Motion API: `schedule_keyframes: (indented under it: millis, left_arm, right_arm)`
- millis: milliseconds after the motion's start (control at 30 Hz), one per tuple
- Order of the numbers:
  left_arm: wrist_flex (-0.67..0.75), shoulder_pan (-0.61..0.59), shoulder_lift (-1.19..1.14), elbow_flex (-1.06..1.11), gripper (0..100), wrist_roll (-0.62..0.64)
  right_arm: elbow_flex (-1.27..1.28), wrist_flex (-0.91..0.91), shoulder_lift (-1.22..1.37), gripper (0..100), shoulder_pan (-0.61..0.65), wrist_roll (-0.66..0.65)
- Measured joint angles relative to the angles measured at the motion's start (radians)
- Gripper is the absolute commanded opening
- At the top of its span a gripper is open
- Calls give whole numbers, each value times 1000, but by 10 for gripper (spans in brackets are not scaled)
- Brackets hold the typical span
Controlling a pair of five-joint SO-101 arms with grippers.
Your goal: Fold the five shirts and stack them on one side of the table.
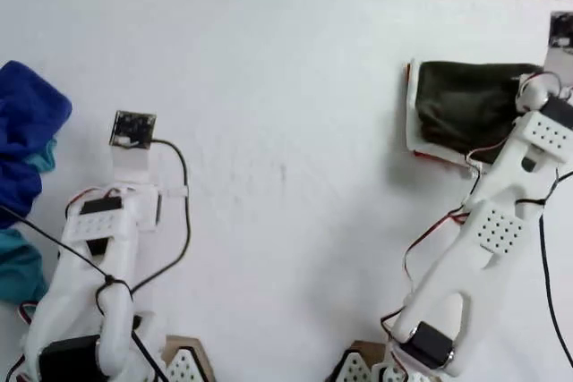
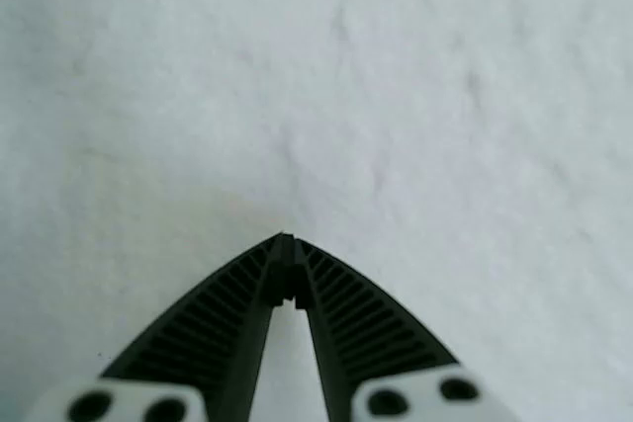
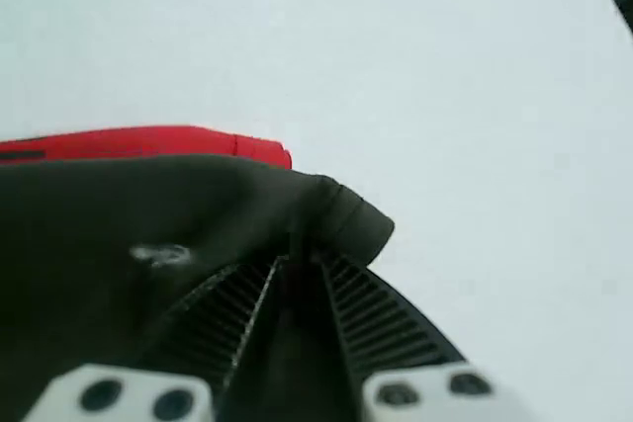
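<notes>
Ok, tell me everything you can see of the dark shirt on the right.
The dark shirt is soft, matte, near-black fabric, folded into a rough rectangle lying flat at the far right of the table. It tops a stack: a white layer and a red layer peek out beneath its edges. The right gripper is shut on a bunched fold at one edge.
</notes>
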State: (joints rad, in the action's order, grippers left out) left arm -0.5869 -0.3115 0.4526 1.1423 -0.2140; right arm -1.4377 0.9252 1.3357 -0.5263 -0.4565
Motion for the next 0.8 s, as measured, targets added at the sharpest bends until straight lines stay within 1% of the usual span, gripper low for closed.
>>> schedule_keyframes:
  millis: [200, 333, 433, 533, 667, 800]
  left_arm:
    - [0, 0, 0, 0, 26, 0]
    - [0, 2, 0, 0, 26, 0]
    - [0, 0, 0, 0, 26, 0]
    - [0, 0, 0, 0, 26, 0]
    - [0, 0, 0, 0, 26, 0]
    - [0, 0, 0, 0, 26, 0]
  right_arm:
    - [-6, -72, 48, 20, -6, 2]
    - [-80, -66, 51, 20, -18, 2]
    - [-163, -8, 32, 20, -18, 0]
    - [-172, 51, -55, 23, -17, -2]
    - [-173, 172, -176, 23, 17, -2]
    - [-173, 310, -226, 21, 60, -2]
